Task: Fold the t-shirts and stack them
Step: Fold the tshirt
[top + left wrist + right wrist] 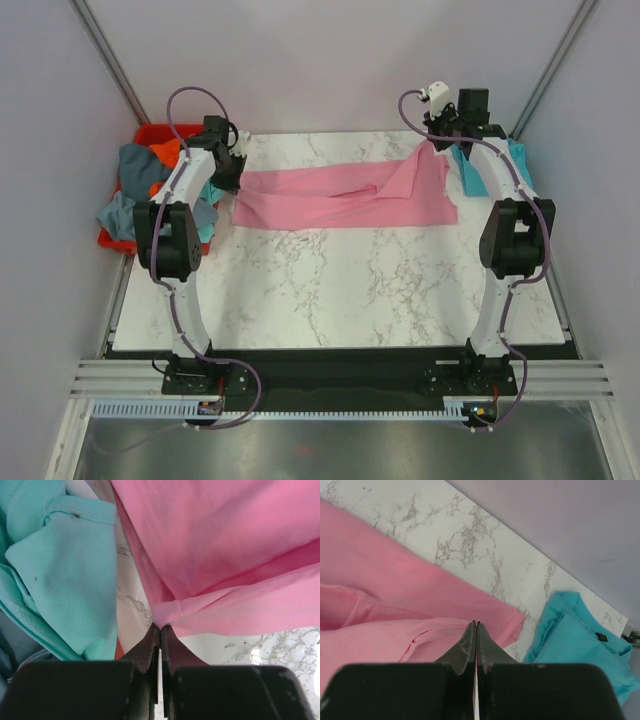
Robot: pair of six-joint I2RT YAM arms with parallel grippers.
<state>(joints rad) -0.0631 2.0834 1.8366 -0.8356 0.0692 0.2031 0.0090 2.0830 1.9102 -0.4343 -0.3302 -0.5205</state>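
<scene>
A pink t-shirt (340,200) lies stretched left to right across the far half of the marble table (330,290). My left gripper (235,172) is shut on its bunched left end, as the left wrist view shows (161,626), with pink cloth (225,545) fanning out beyond the tips. My right gripper (430,143) is shut on the shirt's right end, which rises to a peak at the jaws; its tips (476,624) pinch a pink fold (380,580). A teal-turquoise t-shirt (518,155) lies folded at the far right corner (580,640).
A red bin (160,135) on the table's far left corner holds a heap of shirts: grey-blue (138,165), orange (165,152) and mint (65,575). Grey walls close in the back and both sides.
</scene>
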